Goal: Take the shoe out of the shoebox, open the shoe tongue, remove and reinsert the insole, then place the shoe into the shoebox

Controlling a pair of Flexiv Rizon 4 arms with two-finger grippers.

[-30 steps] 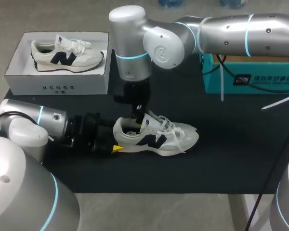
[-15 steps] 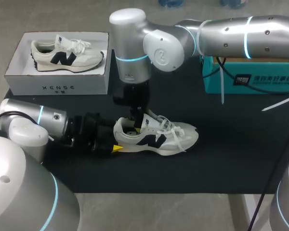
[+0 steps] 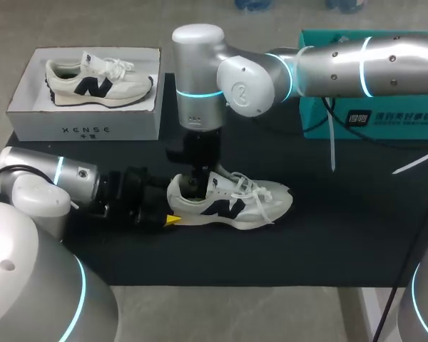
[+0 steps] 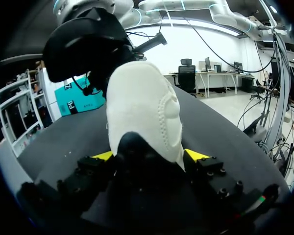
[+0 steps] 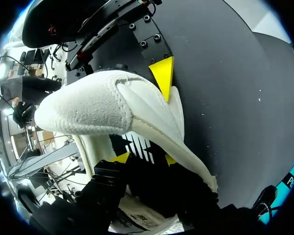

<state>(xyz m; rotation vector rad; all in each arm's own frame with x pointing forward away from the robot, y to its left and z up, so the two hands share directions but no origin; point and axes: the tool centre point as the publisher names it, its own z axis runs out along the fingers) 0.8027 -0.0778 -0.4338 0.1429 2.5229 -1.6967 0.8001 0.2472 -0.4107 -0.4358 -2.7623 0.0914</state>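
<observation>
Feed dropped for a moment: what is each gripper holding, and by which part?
Left gripper clamps the shoe on the table by its heel. Right gripper is down in the shoe's opening; whether it grips anything cannot be told.

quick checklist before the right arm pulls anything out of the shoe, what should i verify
1. Placement: shoe lies on the table, outside the shoebox: ok.
2. Hold: left hand clamps the heel from both sides: ok.
3. Reach: right hand is down in the shoe's opening: ok.
4. Grip: right hand on the insole: cannot tell.
5. Opening: tongue folded back: cannot tell.
</observation>
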